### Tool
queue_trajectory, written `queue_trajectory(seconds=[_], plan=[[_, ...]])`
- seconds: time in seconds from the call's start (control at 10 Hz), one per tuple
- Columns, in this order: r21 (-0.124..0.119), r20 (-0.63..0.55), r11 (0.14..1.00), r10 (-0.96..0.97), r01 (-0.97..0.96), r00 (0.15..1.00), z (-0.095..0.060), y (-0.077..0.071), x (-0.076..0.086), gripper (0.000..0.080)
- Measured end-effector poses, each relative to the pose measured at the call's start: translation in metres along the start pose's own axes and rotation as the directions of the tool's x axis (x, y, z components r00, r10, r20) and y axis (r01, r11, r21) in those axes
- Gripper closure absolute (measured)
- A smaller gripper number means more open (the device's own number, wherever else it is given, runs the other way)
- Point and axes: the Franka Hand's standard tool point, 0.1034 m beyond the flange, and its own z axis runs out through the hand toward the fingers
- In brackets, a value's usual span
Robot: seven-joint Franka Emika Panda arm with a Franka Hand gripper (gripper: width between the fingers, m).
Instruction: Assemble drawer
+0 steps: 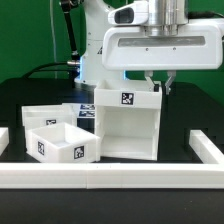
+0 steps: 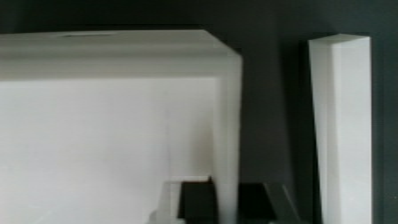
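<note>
The white drawer casing (image 1: 125, 128) stands in the middle of the table with a square tag on its front face, near the top. Two small shallow white trays lie to the exterior view's left of it, one behind (image 1: 40, 116) and one in front (image 1: 62, 143). My gripper (image 1: 158, 86) is down at the casing's top edge on the exterior view's right. In the wrist view the casing (image 2: 107, 110) fills most of the frame. My two dark fingers (image 2: 199, 203) stand either side of its thin side wall, pressed on it. The gripper (image 2: 231, 203) is shut on that wall.
Long low white rails border the work area: one along the front (image 1: 110, 178), one on the exterior view's right (image 1: 206, 148), also in the wrist view (image 2: 334, 110), and one on the left (image 1: 3, 140). The marker board (image 1: 84, 110) lies behind the trays.
</note>
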Motion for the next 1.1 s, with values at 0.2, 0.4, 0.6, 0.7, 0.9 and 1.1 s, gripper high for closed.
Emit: queue_trajectory(seconds=[0.2,0.4,0.6,0.7,0.9,1.1], plan=[[0.003,0.000,0.991,0.133,-0.133,0.991,0.000,-0.002,0.000,0.0762],[0.009,0.004,0.971,0.239,-0.239,0.971,0.000,-0.005,-0.001,0.0762],[0.026,0.019,0.904,0.426,-0.426,0.905,0.000,-0.003,0.002,0.0762],[0.039,0.024,0.858,0.512,-0.513,0.858,-0.001,0.000,0.011,0.0762],[0.061,0.044,0.733,0.676,-0.678,0.735,-0.004,-0.001,0.023,0.0762],[0.062,0.049,0.667,0.741,-0.742,0.670,-0.003,-0.003,0.025,0.0762]])
